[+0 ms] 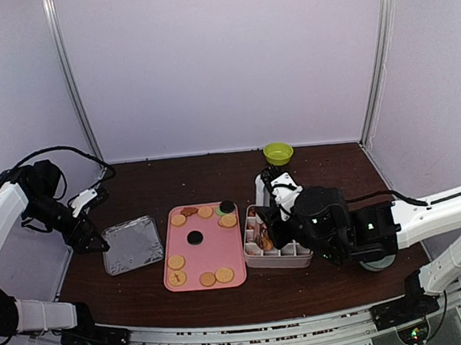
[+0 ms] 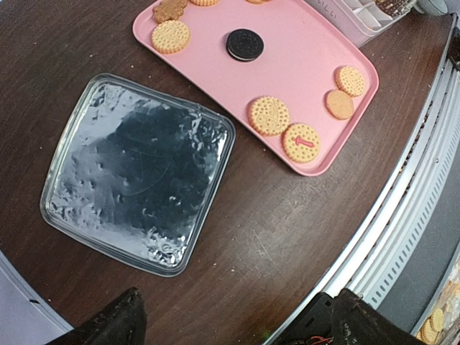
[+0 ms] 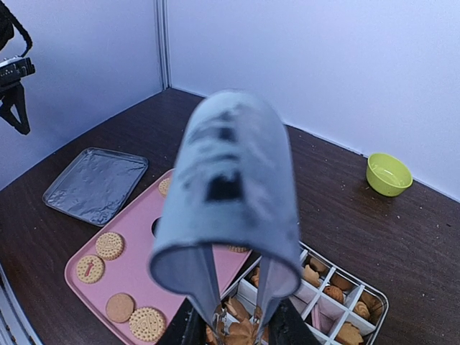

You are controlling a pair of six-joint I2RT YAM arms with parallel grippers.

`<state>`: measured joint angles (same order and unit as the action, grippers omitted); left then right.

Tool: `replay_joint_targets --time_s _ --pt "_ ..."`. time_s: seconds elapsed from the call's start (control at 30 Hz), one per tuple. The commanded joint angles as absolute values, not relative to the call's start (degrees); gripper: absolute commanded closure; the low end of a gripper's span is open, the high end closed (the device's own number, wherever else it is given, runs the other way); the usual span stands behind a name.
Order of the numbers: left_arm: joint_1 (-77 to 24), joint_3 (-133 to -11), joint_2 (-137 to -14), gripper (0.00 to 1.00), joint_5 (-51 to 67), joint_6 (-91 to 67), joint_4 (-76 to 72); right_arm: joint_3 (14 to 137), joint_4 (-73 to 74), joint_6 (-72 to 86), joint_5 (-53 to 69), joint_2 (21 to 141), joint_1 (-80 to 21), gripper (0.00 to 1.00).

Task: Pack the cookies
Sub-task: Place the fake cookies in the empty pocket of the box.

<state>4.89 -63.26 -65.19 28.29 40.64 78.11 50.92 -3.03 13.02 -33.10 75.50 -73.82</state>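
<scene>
cookies (image 1: pixel 176 262) lie loose on the pink tray (image 1: pixel 213 251), golden rounds along its near and far ends, one black sandwich cookie (image 1: pixel 195 238) alone near the middle. more cookies fill the compartments of the divided box (image 1: pixel 278 259), which sits just beside the tray's right edge. over that box, the metal tongs (image 3: pixel 230 187) point down, tips low in a near-left compartment among the biscuits; whether they pinch one, i cannot tell. the right gripper (image 3: pixel 233 330) has its fingers pressed in on the tongs' two legs, clamping them. on the tray's left side lies a square foil tray (image 1: pixel 132 244), flat on the dark table (image 1: pixel 336 179), close to the pink tray but apart from it. the left gripper (image 1: pixel 91 237) hovers at the foil tray's left edge, fingers spread wide, holding nothing. a small green bowl (image 1: pixel 278 152) sits at the back, well apart.
</scene>
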Motion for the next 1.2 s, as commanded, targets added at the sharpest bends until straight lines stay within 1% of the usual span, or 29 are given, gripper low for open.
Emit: replay_joint_targets --time_s 0.0,0.07,0.17,0.43,0.63,0.7,0.93,1.0,1.17 --pt "5.3 -64.7 -65.2 0.08 29.4 41.3 78.7 49.6 -4.2 15.6 -34.9 73.3 -73.8 1.0" --pt "5.4 -64.6 -65.3 0.08 29.5 41.3 78.7 49.2 -4.2 15.8 -35.2 73.4 -73.8 1.0" --pt "5.4 -64.8 -65.4 0.08 29.5 41.2 78.6 49.0 -4.6 15.8 -35.7 74.1 -73.6 0.97" --pt "5.4 -64.5 -64.6 0.03 28.5 41.0 78.0 48.3 -4.9 15.7 -35.7 75.0 -72.5 0.92" --pt "5.4 -64.8 -64.5 0.02 28.5 40.8 78.0 48.1 -4.2 16.2 -35.1 74.6 -72.3 0.78" --pt "5.3 -64.9 -64.5 0.02 28.4 40.8 78.0 48.0 -3.9 16.3 -34.7 74.3 -72.3 0.72" --pt "5.3 -65.0 -64.4 0.02 28.3 40.8 78.1 48.3 -2.8 16.0 -34.4 73.3 -72.3 0.64" --pt "5.3 -65.0 -64.5 0.02 28.3 40.8 78.1 48.6 -2.3 15.6 -34.3 73.1 -72.3 0.62" --pt "5.4 -65.1 -64.4 0.03 28.3 40.8 78.2 48.8 -1.3 15.3 -34.2 72.2 -72.3 0.63"
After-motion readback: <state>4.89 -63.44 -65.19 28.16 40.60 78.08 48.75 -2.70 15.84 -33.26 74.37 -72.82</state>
